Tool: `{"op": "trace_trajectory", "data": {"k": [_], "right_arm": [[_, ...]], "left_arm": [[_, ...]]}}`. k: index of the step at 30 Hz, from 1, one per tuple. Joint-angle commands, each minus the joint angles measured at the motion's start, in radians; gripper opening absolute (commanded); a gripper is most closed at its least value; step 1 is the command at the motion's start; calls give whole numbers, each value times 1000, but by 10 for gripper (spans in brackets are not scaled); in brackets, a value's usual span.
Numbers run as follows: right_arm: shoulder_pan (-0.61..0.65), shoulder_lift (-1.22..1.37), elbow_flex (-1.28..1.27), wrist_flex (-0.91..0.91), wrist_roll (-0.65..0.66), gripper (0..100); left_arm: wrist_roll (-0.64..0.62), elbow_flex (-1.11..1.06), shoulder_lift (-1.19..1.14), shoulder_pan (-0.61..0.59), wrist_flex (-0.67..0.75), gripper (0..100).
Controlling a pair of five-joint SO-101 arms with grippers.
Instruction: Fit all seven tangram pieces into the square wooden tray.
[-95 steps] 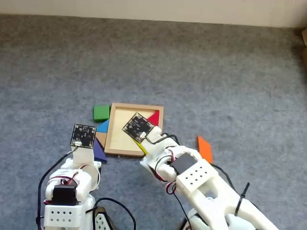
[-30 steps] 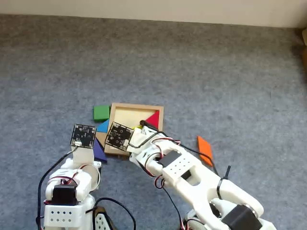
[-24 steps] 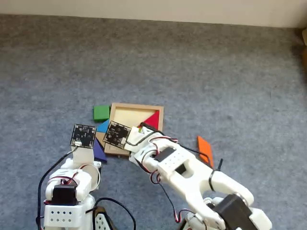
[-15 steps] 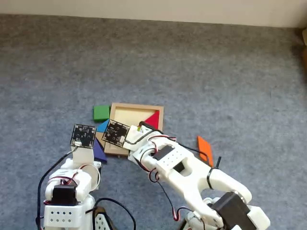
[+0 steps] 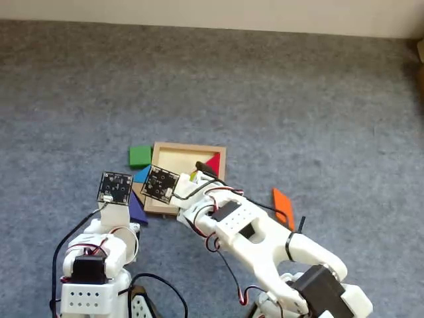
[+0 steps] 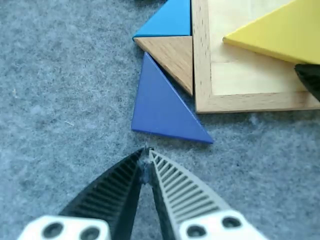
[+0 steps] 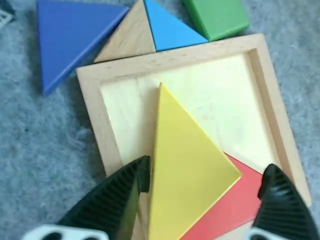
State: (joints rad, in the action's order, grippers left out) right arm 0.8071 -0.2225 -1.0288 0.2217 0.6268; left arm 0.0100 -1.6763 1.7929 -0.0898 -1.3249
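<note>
A grey carpeted surface (image 5: pixel 298 99) spans the high view. Left of centre in the lower half, a square light-wood tray (image 5: pixel 189 146) lies flat on it. Down the tray's left side, close together in a row on the carpet, lie a green square block (image 5: pixel 140 156), a light blue triangle (image 5: pixel 142 175), a plain wooden triangle (image 5: pixel 140 192) and a dark blue triangle (image 5: pixel 137 211). An orange parallelogram (image 5: pixel 283 205) lies apart at the tray's lower right.

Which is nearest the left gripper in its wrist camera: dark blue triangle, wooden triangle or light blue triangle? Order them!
From the left gripper:
1. dark blue triangle, right ahead of it.
2. wooden triangle, beyond that, against the tray rim.
3. light blue triangle, farthest, past the wooden one.
</note>
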Motion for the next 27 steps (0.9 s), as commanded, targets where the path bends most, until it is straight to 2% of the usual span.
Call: {"op": "trace_trajectory", "data": {"k": [1,4,9,12,16,18,22,27], "right_arm": [[-8,-59,58,-16,2,325],[-10,-166,58,58,-6,325],[-15,-311,59,185,-147,323],[-16,-323,58,185,-207,252],[-58,-306,64,182,-259,91],[-90,-300,64,160,-290,42],[-124,-300,56,56,-362,17],[-125,-297,51,-27,-388,15]], "left_arm": [[6,-19,24,-8,-5,6],[6,-19,24,-8,-5,6],[6,-19,24,-8,-5,6],[6,-19,24,-8,-5,6],[6,-19,24,-8,-5,6],[6,-19,24,-8,-5,6],[6,-19,24,-8,-5,6],[6,-19,24,-8,-5,6]]}}
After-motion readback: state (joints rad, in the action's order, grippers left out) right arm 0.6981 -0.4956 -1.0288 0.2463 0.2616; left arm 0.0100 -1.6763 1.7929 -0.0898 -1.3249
